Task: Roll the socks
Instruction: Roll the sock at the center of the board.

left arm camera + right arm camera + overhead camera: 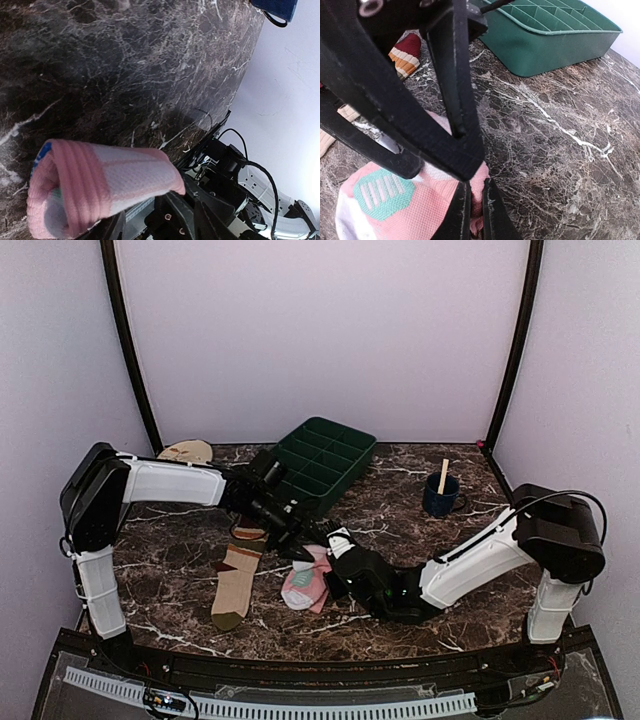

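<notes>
Top external view: two socks lie on the dark marble worktop [180, 550] between the two arms, and the rolling looks barely begun. The pink sock [303, 587], on the near side of the green compartment tray [300, 435], is bunched. The left wrist view shows one end of it curled into a thick fold. The striped sock [236, 585] lies flat at full length just beside it, not yet rolled.

The right fingers [475, 205] are pressed almost together on a fold of the pink sock. The left fingers [292, 540] sit at the sock's far end; they are parted and grip nothing.

Count: two socks, one tray, one blue mug [438, 500] holding one wooden stick [443, 476], and one round beige disc [187, 451] at the back left.
</notes>
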### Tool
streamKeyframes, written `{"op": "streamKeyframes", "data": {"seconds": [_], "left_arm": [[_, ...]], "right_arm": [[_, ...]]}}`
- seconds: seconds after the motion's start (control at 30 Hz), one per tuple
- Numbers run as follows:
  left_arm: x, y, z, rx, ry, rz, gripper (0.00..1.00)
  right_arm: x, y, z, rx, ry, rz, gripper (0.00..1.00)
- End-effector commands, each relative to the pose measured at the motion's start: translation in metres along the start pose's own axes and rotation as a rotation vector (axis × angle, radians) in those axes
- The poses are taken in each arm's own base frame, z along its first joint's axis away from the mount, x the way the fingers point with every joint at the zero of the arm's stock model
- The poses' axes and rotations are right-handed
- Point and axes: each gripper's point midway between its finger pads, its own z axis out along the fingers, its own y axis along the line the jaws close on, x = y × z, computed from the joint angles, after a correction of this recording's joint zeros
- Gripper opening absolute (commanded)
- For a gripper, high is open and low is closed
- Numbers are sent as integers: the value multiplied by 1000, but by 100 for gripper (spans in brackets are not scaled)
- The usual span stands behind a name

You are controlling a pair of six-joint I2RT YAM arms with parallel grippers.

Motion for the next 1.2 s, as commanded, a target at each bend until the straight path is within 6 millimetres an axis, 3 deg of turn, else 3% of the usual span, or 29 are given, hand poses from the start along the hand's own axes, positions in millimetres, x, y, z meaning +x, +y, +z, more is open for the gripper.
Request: {"op": "streamKeyframes", "data": {"seconds": [0.0,0.1,0.43,0.47,0.5,0.53,0.73,0.87,1.17], "left_arm": [[-3,24,2,-67,-12,-69,50],[-7,30,2,-79,-21,-87,52],[-30,23,4,-74,-34,-78,55],[-31,21,5,-73,-36,-76,59],[-37,23,5,-86,-59,-76,76],[-39,23,6,-87,-62,-76,80],[-43,20,9,-82,-54,-73,80],[-44,17,10,-71,-54,-67,71],[-40,14,14,-40,-22,-64,41]], "right_arm": [[0,1,-3,2,-26,4,0],[2,1,-4,-6,-22,6,0],[8,10,-7,-60,-11,0,0],[8,11,-7,-67,-10,0,0],[10,13,-8,-72,-7,-3,0],[11,14,-8,-79,-4,-3,0],[15,24,-10,-106,1,-19,0],[17,25,-9,-109,7,-27,0],[21,28,-6,-111,21,-33,0]]}}
